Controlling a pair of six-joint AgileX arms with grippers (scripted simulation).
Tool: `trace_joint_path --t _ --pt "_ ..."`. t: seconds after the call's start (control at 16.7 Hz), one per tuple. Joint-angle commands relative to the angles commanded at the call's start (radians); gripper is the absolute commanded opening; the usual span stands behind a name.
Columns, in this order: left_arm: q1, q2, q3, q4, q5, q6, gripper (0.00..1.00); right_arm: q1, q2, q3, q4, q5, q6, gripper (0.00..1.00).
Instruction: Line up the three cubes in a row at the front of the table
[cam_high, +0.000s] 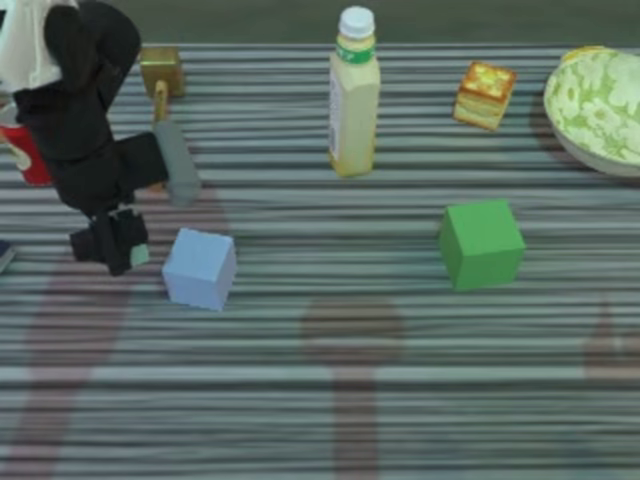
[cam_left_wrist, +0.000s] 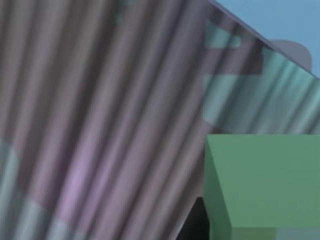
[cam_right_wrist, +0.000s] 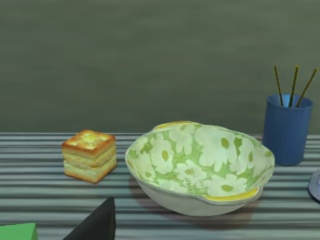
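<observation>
A small mint-green matte cube (cam_high: 139, 255) is seen only as a sliver at the tips of the left gripper (cam_high: 118, 247), low over the left part of the striped grey table (cam_high: 330, 400); the fingers are closed on it, with the arm hiding most of it. In the left wrist view the same cube (cam_left_wrist: 265, 185) fills the near corner. Just beside the gripper lies the medium pale lavender-blue cube (cam_high: 200, 268), apart from it. The larger bright green cube (cam_high: 481, 243) sits well apart on the right. The right gripper is not seen in the top view; whether it is open cannot be told.

Behind are a brass-headed hammer (cam_high: 163, 110), a cream bottle (cam_high: 354, 100), a golden-brown block of layered bread and a flowered green bowl (cam_high: 598, 108).
</observation>
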Motion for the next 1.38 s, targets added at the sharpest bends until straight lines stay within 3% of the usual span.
trace_joint_path --t 0.18,0.48,0.66,0.84,1.14,1.38 --pt "-0.176 0.062 0.103 -0.046 -0.001 -0.093 0.0 0.0 0.0 0.0 0.0 0.0 0.0 1.0" --pt "-0.544 0.173 0.29 -0.134 0.0 -0.279 0.0 0.0 0.0 0.0 0.0 0.0 0.0 1.0" --pt "-0.704 0.214 0.379 -0.167 -0.002 -0.374 0.0 0.0 0.0 0.0 0.0 0.0 0.0 1.0" --pt "-0.77 0.227 0.421 -0.18 -0.006 -0.423 0.0 0.0 0.0 0.0 0.0 0.0 0.0 1.0" --pt "-0.77 0.224 0.417 -0.175 -0.005 -0.422 0.0 0.0 0.0 0.0 0.0 0.0 0.0 1.0" --pt "-0.77 0.256 0.349 -0.072 -0.005 -0.426 0.0 0.0 0.0 0.0 0.0 0.0 0.0 1.0"
